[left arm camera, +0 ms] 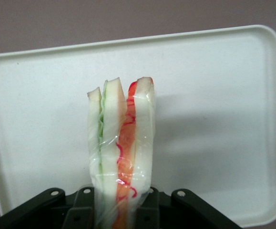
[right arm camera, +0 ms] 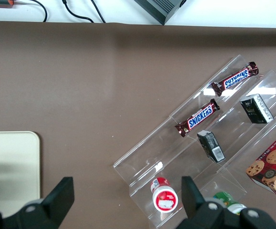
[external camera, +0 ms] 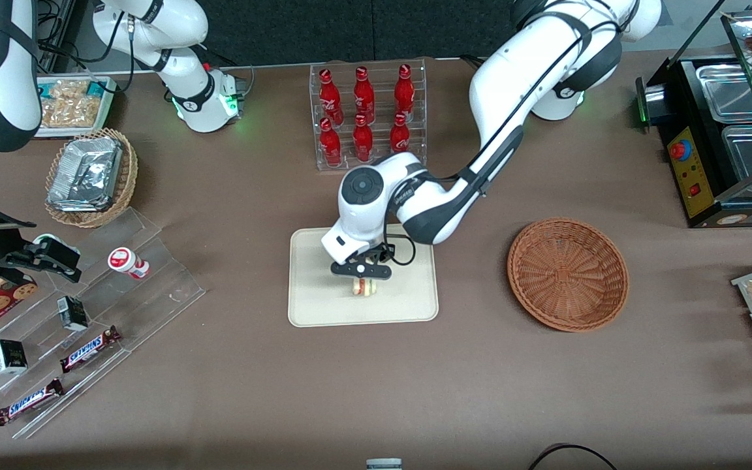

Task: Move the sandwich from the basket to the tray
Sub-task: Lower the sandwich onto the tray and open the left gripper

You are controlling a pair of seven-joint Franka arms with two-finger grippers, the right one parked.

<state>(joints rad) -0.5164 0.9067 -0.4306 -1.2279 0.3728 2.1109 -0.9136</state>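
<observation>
Plastic wrap glints over the sandwich [left arm camera: 121, 152], a pale wedge with green and red-pink filling, which the gripper [external camera: 361, 279] clamps between its 2 fingers above the middle of the tray [external camera: 311, 307]. In the left wrist view the wedge stands upright, its cut edge facing the camera and its pointed tips reaching toward the cream surface of the tray.

By my judgement the sandwich is light and soft: the bread would squash under a hard squeeze, and the film looks slick enough to let it slide if the hold is loose. The broad flat faces of the bread, where the fingers press now, seem the sensible place to take it, rather than the layered edge where the filling could be crushed.

Several things stay unclear. The fingers themselves are cut off where the wrist picture ends, so only the black housing beside the wedge shows. From the front, the wrist covers most of the sandwich, leaving a small striped end visible. Whether the wedge touches the tray or hangs just above it cannot be told.

The basket [external camera: 568, 274] sits with nothing in it, toward the working arm's end of the table.
</observation>
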